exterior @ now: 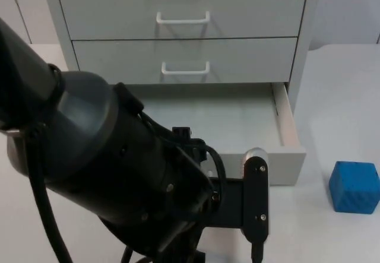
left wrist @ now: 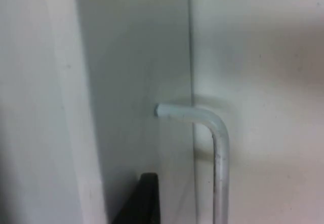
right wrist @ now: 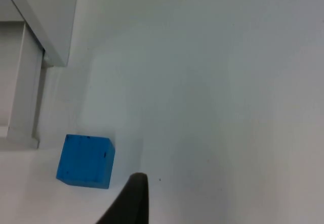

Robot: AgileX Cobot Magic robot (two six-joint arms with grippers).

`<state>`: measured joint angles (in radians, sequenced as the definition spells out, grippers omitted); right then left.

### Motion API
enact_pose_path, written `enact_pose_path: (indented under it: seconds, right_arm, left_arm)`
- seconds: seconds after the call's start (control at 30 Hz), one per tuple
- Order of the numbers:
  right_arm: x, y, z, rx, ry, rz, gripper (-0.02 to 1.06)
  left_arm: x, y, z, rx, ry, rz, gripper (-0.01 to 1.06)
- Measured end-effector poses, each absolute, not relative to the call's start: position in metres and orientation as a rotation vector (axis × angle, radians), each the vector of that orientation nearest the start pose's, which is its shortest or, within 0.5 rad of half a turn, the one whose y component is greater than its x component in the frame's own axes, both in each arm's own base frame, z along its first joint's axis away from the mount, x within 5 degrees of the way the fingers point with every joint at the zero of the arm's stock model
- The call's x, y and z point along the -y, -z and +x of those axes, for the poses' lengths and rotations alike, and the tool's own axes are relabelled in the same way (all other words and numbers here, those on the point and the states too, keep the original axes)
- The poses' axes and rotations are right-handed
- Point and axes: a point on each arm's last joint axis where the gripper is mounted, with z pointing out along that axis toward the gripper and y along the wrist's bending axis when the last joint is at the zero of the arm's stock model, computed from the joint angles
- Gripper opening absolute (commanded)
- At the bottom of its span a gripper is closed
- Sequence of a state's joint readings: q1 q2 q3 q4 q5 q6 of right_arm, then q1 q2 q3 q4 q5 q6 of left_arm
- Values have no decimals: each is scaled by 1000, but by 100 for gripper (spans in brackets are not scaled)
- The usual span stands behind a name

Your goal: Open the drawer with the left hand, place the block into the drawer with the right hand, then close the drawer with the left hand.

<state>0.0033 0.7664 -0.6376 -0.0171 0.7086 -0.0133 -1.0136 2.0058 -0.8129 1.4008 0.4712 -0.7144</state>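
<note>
Left arm (exterior: pixel 119 174) fills the near side of the table, and its left gripper (exterior: pixel 252 200) sits right at the front panel of the open drawer (exterior: pixel 289 147). From the left wrist, the drawer's handle (left wrist: pixel 215 133) stands just beside a black fingertip (left wrist: pixel 144 198); that claw is not pinching the handle, but whether it is spread, I cannot tell. The drawer itself is pulled well out from the cabinet (exterior: pixel 184 25), bottom tier, with the two drawers above it shut, and as much of its inside as the arm leaves visible holds nothing. So step one looks done. Moving right of the drawer: the blue block (exterior: pixel 355 187) sits on the white table (exterior: pixel 344 97), near the drawer's front corner but apart from it, untouched. From the right wrist, the right gripper (right wrist: pixel 129 204) hangs over the table near the block, not on it; its claw state I cannot tell either. Still to come, by my reading: pick up the block, drop it in the drawer, push the drawer shut.
</note>
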Motion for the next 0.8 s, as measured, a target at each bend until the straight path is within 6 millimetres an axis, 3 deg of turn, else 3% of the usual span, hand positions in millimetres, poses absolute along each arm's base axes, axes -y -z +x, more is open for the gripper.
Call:
enact_pose_path:
  seconds: [0.27, 0.4, 0.73, 0.8]
  right_arm:
    - [1, -296, 141, -2321, 24, -26, 104]
    - [1, -296, 141, -2321, 24, -26, 104]
    - [1, -296, 141, -2321, 24, -26, 104]
    - [1, -296, 141, -2321, 24, -26, 104]
  left_arm:
    - [243, -80, 196, 2426, 629, -2482, 99]
    - [241, -98, 189, 2424, 531, -2471, 99]
    - [231, -192, 168, 2709, 182, -2459, 99]
    - [229, -200, 166, 2746, 150, -2449, 99]
